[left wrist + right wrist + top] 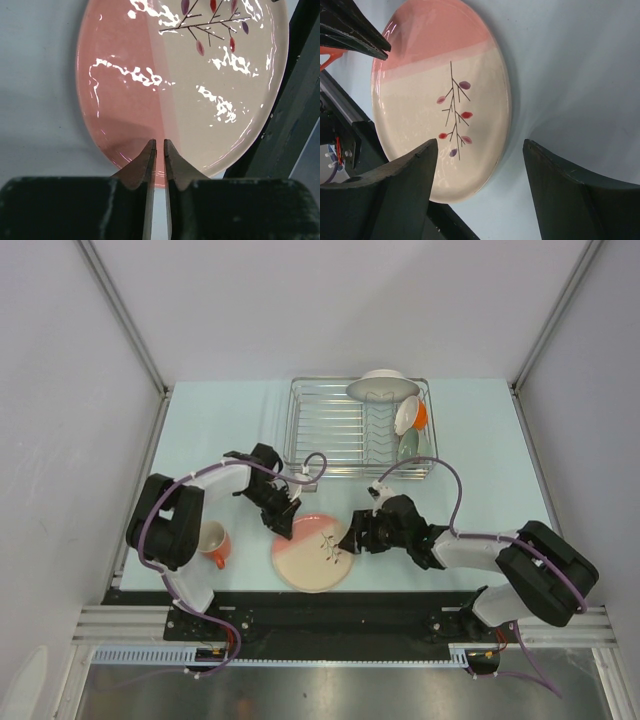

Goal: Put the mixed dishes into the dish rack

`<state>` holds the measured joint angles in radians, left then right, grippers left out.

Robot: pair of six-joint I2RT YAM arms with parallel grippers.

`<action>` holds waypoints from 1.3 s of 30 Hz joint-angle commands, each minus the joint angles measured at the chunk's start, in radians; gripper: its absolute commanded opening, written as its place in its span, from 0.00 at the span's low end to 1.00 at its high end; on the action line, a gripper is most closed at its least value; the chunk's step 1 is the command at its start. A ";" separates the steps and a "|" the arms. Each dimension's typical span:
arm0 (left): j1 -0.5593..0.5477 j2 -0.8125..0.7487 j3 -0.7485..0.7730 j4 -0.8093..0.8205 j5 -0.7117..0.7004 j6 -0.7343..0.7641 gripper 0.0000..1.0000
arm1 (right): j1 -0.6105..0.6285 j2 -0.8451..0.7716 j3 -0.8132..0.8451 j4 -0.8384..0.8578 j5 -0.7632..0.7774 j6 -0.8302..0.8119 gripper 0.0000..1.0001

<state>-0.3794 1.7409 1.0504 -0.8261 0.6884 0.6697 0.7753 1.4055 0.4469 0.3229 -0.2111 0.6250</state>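
Two robot arms close in on the pink-and-cream plate (313, 554), which lies flat-side down at the near edge of the pale surface (480, 460), well short of the dish rack (292, 430) behind it. The left hand (160, 145) has its jaws pinched almost together with only a slit between them. Its tips are set on the plate's pink rim and grip nothing. The right hand (480, 145) stands wide open and empty at the opposite side. One finger hangs over the leaf sprig and the other over bare surface, so the rim sits between them.

The main danger appears to be the edge. The plate's near side lies against the dark rail at the front of the surface, so a push from the closed left hand could slide the glazed dish off. If the right hand closes, it would catch only a thin, glossy lip. A shallow bite there could let the plate pivot or slip as it rises, and it might chip against the rack's wires.

Whether the right side of the plate is tipped up cannot be told from its shadow. The two hands are also close together, so a misjudged reach may bring them into contact. The orange mug (213, 543) waits beside the left arm's elbow, where a swing of that arm could knock it.
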 commanded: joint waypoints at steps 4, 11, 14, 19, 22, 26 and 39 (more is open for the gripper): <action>-0.027 -0.015 -0.036 0.039 0.030 -0.010 0.16 | 0.012 0.137 -0.036 -0.007 -0.083 0.002 0.69; -0.082 -0.026 -0.052 0.091 0.056 -0.056 0.06 | -0.019 0.277 -0.033 0.119 -0.201 0.007 0.65; -0.118 -0.018 -0.049 0.128 0.079 -0.084 0.00 | -0.027 0.291 -0.034 0.130 -0.217 0.004 0.64; -0.150 -0.017 -0.038 0.136 0.112 -0.101 0.00 | -0.025 0.285 -0.039 0.117 -0.208 -0.004 0.64; -0.153 -0.038 -0.027 0.121 0.122 -0.093 0.00 | -0.024 0.291 -0.040 0.117 -0.205 -0.007 0.63; -0.151 -0.072 -0.010 0.071 0.129 -0.058 0.00 | -0.024 0.305 -0.039 0.119 -0.201 -0.011 0.63; -0.090 -0.164 0.028 0.101 -0.075 -0.107 0.62 | -0.013 0.308 -0.046 0.102 -0.189 -0.021 0.64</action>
<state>-0.5087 1.6707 1.0088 -0.7177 0.6659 0.5728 0.7429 1.6520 0.4614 0.6678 -0.4438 0.6506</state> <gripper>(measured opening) 0.587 0.628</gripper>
